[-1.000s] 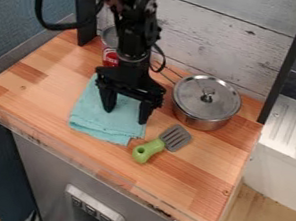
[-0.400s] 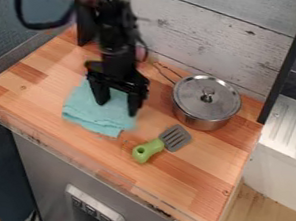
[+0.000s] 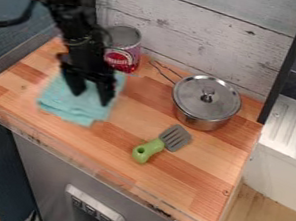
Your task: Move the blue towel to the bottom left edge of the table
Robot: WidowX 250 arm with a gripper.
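Blue towel: rumpled, on the counter, toward the view's left
Black tool: spread, over the towel
Steel pot: lidded
Green-handled spatula: near the pot

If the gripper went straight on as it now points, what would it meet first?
The blue towel below the gripper, most likely; from this slant, I cannot tell if they already touch.

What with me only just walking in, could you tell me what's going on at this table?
A robot arm has its gripper down at a light blue towel, fingers apart. The towel lies on the left part of the wooden table, short of the bottom left edge. A can, lidded metal pot and green-handled spatula stand or lie nearby.
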